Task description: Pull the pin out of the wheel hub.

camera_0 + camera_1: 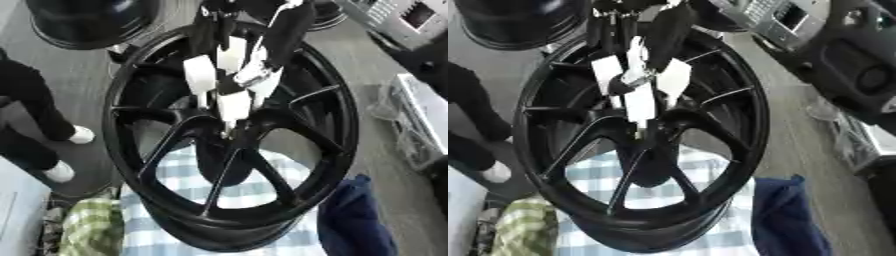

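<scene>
Wheel hub: a black spoked wheel hub point(289, 150) stands tilted on the bench, its open face turned up toward the camera; its lower rim rests on a blue-and-white checked cloth point(184, 175).
Bench: the checked cloth covers the bench point(144, 235) at the lower middle; the wheel's lower rim sits near its near edge.
Hand: 1 hand point(232, 70) comes down from the top edge over the wheel's centre, black, over white blocks that stand on the hub point(199, 74). The fingers are spread apart, pointing down at the hub's centre. Which arm it belongs to I cannot tell, and I cannot tell whether the fingers are clamped on anything.
Pin: a thin pale sliver point(229, 131) shows just below the lowest white block, at the middle where the spokes meet; its long axis runs up and down in the view, roughly along the fingers. It is too small to say more.
Left side: a green-and-white checked cloth point(87, 225) lies at the lower left corner, beside the wheel's rim.
Right side: a dark blue cloth point(359, 220) lies at the lower right, touching or just beside the rim.
Open room: inside the wheel, the gaps between spokes are open; outside the rim, grey floor point(79, 100) shows on the left.
Far edge: another black wheel point(92, 22) sits at the upper left corner, apart from the hub.
</scene>
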You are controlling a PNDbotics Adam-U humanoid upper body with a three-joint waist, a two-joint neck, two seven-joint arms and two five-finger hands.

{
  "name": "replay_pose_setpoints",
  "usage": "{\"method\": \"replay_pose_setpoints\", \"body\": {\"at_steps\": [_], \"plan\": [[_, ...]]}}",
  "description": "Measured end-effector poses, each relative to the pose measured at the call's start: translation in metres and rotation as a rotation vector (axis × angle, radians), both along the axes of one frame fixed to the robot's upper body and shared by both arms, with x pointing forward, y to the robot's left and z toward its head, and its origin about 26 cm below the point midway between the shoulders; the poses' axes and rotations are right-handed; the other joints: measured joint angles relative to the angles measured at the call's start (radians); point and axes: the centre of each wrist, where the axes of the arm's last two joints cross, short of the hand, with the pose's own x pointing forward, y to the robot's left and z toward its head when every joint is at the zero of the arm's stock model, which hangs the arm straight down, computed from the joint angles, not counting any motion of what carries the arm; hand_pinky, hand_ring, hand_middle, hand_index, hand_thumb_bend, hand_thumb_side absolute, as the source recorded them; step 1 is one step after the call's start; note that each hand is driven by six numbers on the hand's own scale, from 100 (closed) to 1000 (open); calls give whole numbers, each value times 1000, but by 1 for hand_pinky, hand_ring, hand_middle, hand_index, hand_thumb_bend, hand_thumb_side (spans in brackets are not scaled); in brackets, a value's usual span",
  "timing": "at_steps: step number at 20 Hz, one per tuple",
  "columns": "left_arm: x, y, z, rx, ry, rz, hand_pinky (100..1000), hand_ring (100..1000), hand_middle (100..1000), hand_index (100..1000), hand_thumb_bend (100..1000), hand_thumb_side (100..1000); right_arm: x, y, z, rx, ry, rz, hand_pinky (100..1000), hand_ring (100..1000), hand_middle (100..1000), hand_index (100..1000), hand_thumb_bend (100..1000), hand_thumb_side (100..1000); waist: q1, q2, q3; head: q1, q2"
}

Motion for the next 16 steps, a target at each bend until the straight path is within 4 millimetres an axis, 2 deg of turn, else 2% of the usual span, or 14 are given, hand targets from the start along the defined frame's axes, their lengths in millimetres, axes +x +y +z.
{"method": "replay_pose_setpoints", "body": {"at_steps": [3, 4, 9, 11, 14, 16], "plan": [[0, 0, 0, 0, 1, -1, 753, 714, 708, 698, 117, 800, -3, -1, -2, -9, -3, -6, 758, 620, 648, 792, 487, 379, 0, 1, -2, 1, 0], [0, 0, 0, 0, 2, -1, 753, 715, 707, 697, 116, 802, -4, -1, -3, -10, -4, -7, 718, 573, 615, 772, 496, 366, 0, 1, -3, 1, 0], [0, 0, 0, 0, 3, -3, 753, 715, 706, 695, 116, 805, -5, -5, -10, -19, 1, -34, 690, 534, 612, 769, 490, 370, -3, 5, -7, 4, 0], [0, 0, 0, 0, 4, -3, 753, 716, 706, 694, 115, 806, -5, -6, -13, -21, 5, -44, 701, 547, 613, 771, 486, 370, -3, 6, -10, 4, 0], [0, 0, 0, 0, 4, -4, 753, 716, 704, 691, 114, 808, -5, -8, -18, -19, 13, -57, 750, 634, 631, 782, 477, 370, -3, 6, -10, 4, 0], [0, 0, 0, 0, 4, -4, 753, 716, 703, 690, 114, 809, -4, -9, -21, -16, 21, -65, 764, 653, 643, 787, 471, 370, -3, 7, -10, 4, 0]]}}
